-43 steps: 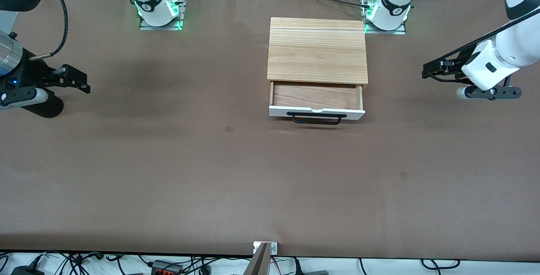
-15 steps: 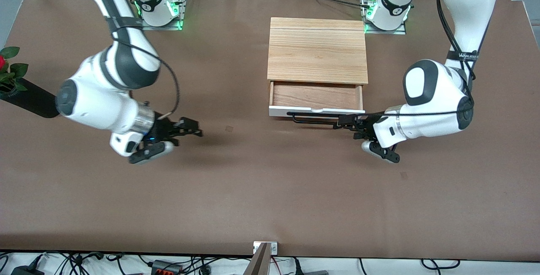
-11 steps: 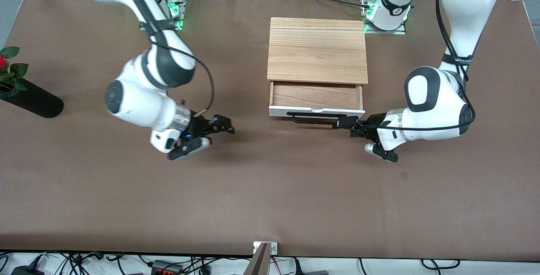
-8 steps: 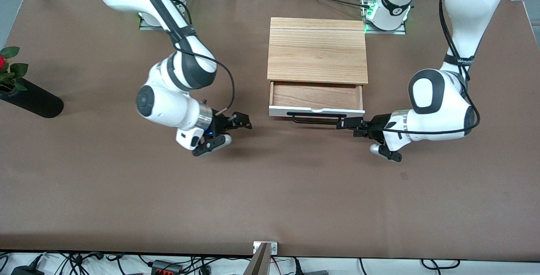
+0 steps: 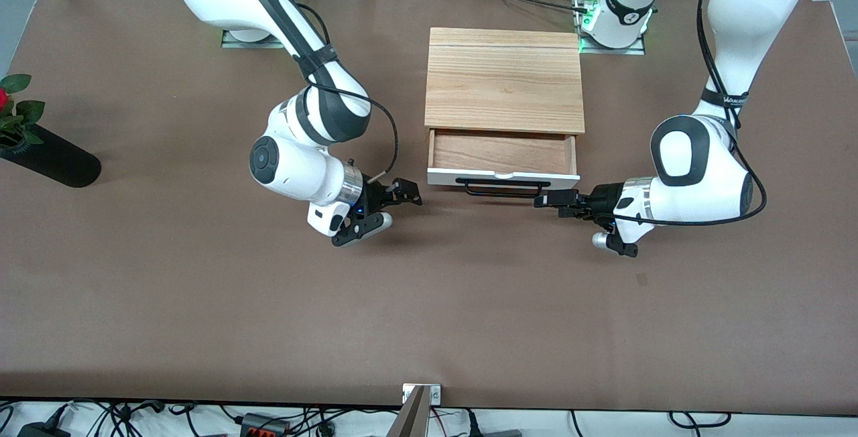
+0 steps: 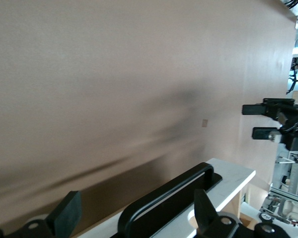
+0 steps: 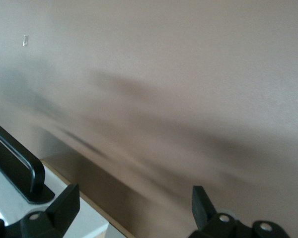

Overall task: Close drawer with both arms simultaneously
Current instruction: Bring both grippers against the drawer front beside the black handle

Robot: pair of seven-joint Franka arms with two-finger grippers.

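Observation:
The drawer [image 5: 501,153] stands open from the light-wood box [image 5: 503,78], its white front panel [image 5: 442,178] and black bar handle [image 5: 503,188] facing the front camera. My left gripper [image 5: 544,198] is open and empty, low at the handle's end toward the left arm's end of the table. The left wrist view shows it [image 6: 136,215] spanning the handle [image 6: 169,198] and panel [image 6: 231,178]. My right gripper [image 5: 410,194] is open and empty, a short gap off the panel's corner at the right arm's end. The right wrist view shows it [image 7: 134,206] with the handle [image 7: 15,161] at the edge.
A black vase with a rose [image 5: 50,162] stands at the right arm's end of the table. A metal bracket [image 5: 421,393] sits at the table edge nearest the front camera. Bare brown table [image 5: 469,289] spreads nearer the camera than the drawer.
Both arms have swung in from the table's ends toward the drawer's front, the right arm covering more ground. The drawer has not moved and stays open.

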